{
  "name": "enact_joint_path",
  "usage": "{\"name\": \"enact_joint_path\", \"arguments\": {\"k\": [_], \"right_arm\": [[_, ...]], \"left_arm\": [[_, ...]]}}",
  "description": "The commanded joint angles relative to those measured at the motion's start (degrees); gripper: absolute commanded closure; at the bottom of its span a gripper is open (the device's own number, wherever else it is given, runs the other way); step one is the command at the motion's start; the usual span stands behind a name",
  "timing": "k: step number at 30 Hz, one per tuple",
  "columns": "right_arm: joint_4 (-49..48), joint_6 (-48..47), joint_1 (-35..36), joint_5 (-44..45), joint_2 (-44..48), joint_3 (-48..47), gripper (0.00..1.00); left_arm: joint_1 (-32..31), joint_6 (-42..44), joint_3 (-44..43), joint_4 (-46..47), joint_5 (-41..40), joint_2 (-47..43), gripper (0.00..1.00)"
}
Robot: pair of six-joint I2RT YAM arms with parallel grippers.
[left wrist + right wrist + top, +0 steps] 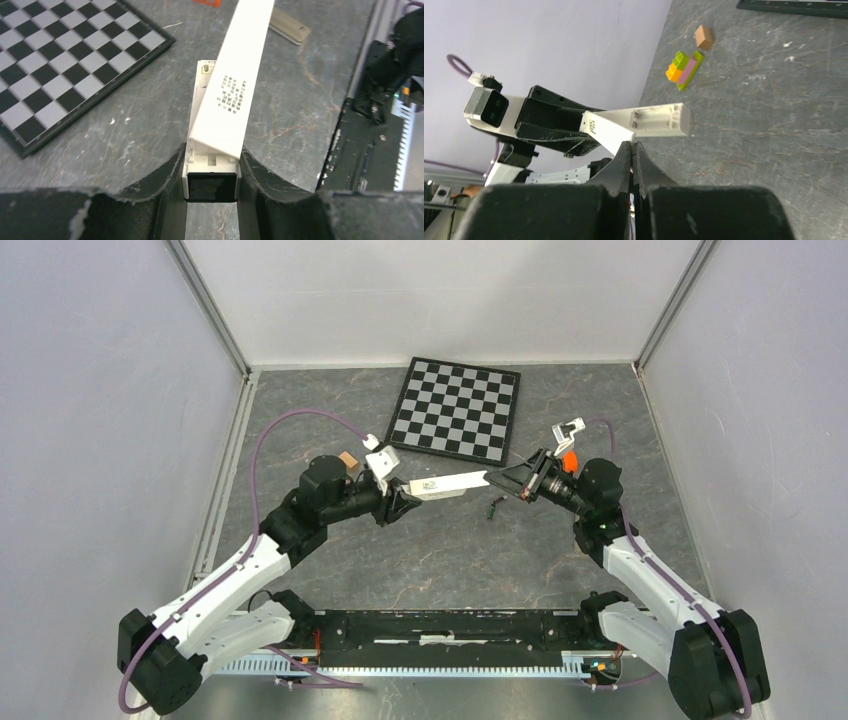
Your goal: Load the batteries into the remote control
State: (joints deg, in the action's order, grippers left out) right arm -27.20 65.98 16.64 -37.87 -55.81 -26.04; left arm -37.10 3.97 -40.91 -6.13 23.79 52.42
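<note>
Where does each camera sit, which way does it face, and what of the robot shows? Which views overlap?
Top external: above and behind the bases, looking down on the table; both arms show.
Left wrist: on the left arm, looking along the left gripper clamped on the remote control, chessboard beyond.
Right wrist: on the right arm, looking past the shut right gripper at the remote's open battery recess.
Shared: both wrist views show the remote in the left gripper.
</note>
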Motion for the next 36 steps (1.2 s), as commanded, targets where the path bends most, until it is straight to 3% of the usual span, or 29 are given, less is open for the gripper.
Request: {"name": "enact_joint_path", "arguments": {"k": [1,10,22,27,33,36], "right_arm": [[-2.2,-1.5,-0.7,5.4,0.2,1.8,1.0],[-1.3,-9.1,-0.7,18.2,-5.8,3.9,1.0],[-7.8,-17.0,4.6,23.2,-24.3,0.7,1.0],[-5.9,-23.0,5.6,18.1,-29.1,-4.6,0.59],[4.1,-29.4,5.6,18.7,-22.7,-6.8,0.29],[7.7,-34.6,5.5,11.1,-18.7,-8.5,0.19]], "left_arm": [[-0.1,-3.2,1.9,-2.7,-12.3,-4.2,0.98],[-0.1,-7.1,4.6,-7.2,-21.3,-7.7,0.98],[-0.1,-5.4,4.3,-2.6,-8.0,-7.5,0.98],[-0.1,-5.1,4.1,-1.7,-7.5,-7.2,0.98],[-0.1,-4.1,3.4,-2.1,-3.9,-7.6,0.98],[-0.1,-1.0,2.5,-2.1,1.0,-7.4,0.98]]}}
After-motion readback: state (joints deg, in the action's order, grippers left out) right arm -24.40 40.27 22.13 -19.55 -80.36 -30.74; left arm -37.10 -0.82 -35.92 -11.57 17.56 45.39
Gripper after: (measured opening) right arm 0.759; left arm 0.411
